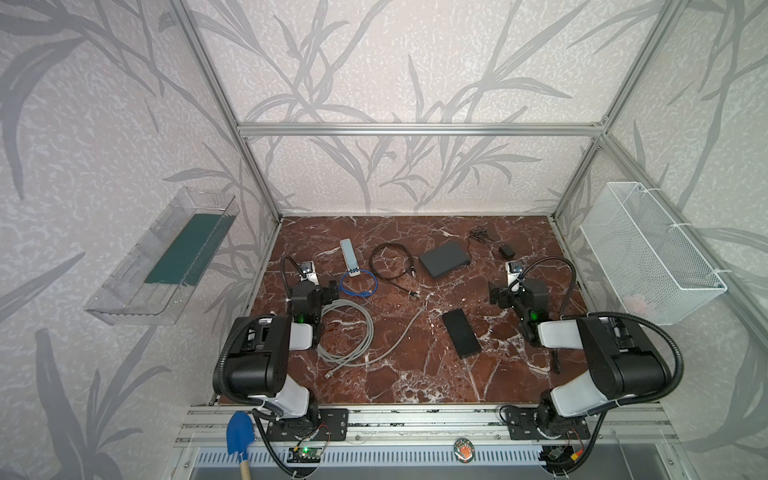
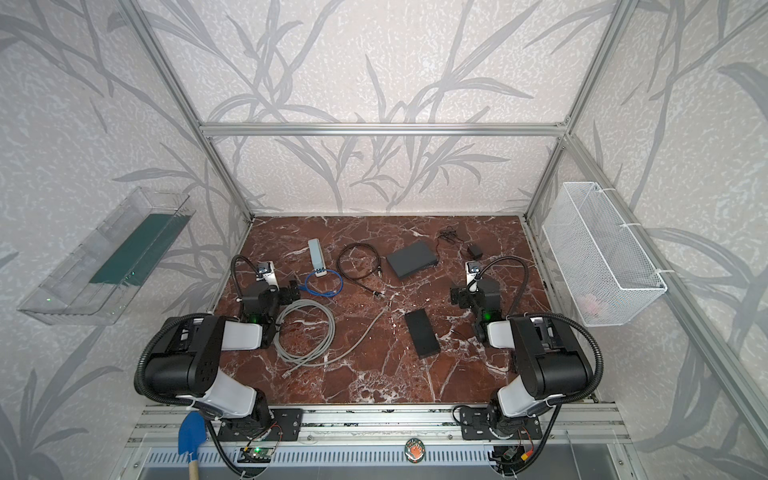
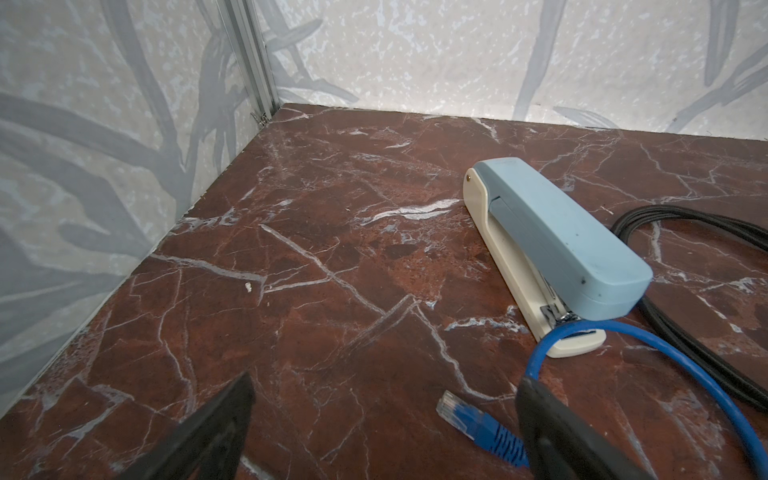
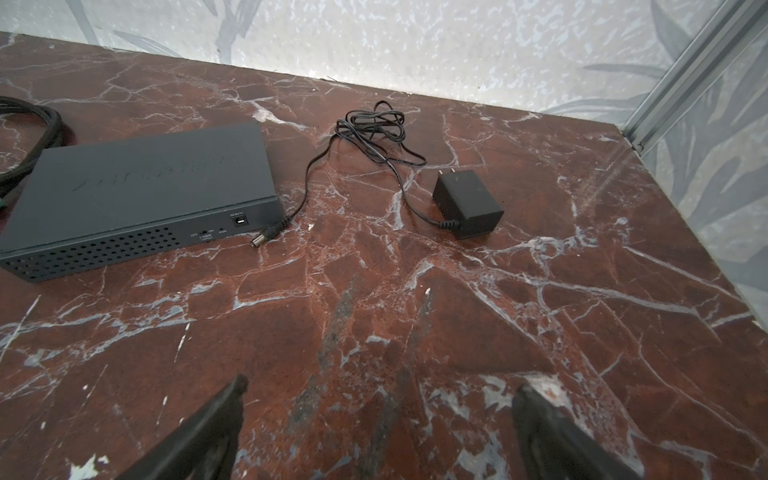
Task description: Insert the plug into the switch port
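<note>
The plug (image 4: 264,240) I take to be the one meant is the barrel plug on the thin black cord (image 4: 371,124). It lies flat on the marble table (image 4: 436,299), just beside the switch (image 4: 141,195) and close to the small power socket (image 4: 240,220), but not in it. The cord's adapter (image 4: 467,205) rests a little farther off. As I read it, nothing of the task is done yet: the plug has to be picked up, lined up with the socket and pushed home. My right gripper (image 4: 382,388) hangs over bare marble with its fingers spread wide and empty, well short of the plug. My left gripper (image 3: 385,383) is also spread and pinching nothing. The clear-tipped end of the blue network cable (image 3: 465,419) lies on the table between its fingers, close to one of them, and I cannot tell whether they touch. If a network port is meant, that plug is just as loose, and I see no such ports from here. The stapler (image 3: 557,249), the grey cable (image 1: 349,332) and a second black box (image 1: 461,332) lie untouched.
</note>
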You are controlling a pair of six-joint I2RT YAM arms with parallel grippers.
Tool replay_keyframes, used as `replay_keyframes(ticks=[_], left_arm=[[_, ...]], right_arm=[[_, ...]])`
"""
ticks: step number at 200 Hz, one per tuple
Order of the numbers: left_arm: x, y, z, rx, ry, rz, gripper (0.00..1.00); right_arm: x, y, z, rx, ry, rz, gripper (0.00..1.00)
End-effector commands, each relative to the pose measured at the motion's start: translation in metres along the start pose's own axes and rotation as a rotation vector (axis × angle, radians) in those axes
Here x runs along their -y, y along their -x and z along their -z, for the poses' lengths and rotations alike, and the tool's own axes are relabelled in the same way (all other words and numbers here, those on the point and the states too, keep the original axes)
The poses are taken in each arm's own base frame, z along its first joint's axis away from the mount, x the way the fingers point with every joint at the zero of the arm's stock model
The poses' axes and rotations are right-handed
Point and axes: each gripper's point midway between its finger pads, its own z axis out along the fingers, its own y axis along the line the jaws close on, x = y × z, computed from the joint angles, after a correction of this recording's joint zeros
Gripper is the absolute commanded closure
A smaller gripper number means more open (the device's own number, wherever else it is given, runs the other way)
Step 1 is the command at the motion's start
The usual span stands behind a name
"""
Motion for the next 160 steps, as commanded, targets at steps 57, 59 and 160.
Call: replay_keyframes(ticks=[57, 59, 160], left_arm=[[0.001, 0.011, -0.001, 0.03, -0.004, 0.009, 0.01], [0.001, 0.012, -0.002, 0.032, -0.004, 0.01, 0.01], [0.045, 0.051, 0.017, -0.232, -0.021, -0.209, 0.01]], right_arm=[[0.004, 0.016, 0.0, 0.044, -0.015, -0.011, 0.01], [0.004, 0.016, 0.0, 0.043, -0.015, -0.01, 0.01], [0.0, 0.04, 0.051, -0.186, 0.022, -0.177, 0.05]])
